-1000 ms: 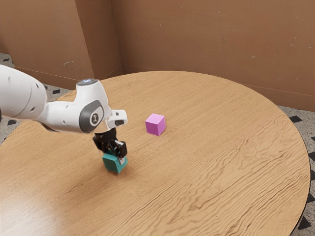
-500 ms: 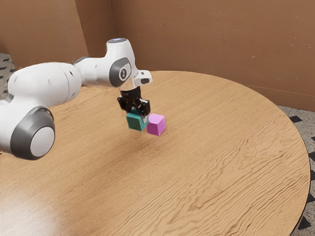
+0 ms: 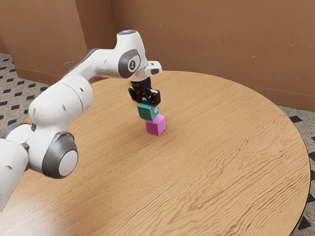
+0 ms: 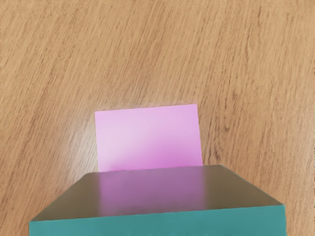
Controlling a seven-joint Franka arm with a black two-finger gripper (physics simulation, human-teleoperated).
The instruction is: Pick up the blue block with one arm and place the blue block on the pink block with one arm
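Placing step: the gripper (image 3: 148, 102) pinches the blue block (image 3: 147, 111), teal-looking, just over the pink block (image 3: 156, 126) mid-table (image 3: 226, 147), slightly off toward the exterior view's left, so next it likely needs centring, lowering, then letting go.

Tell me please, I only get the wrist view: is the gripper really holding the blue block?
Observer: Yes. In the exterior view the gripper is shut on the blue block, with a finger on each of two sides.
Operator: Is it sitting on the pink one?
Observer: It's right over the pink block, shifted a little toward the exterior view's left. I can't tell if they touch.
Operator: What shape is the table?
Observer: The table is round, and both blocks are well in from its edge.
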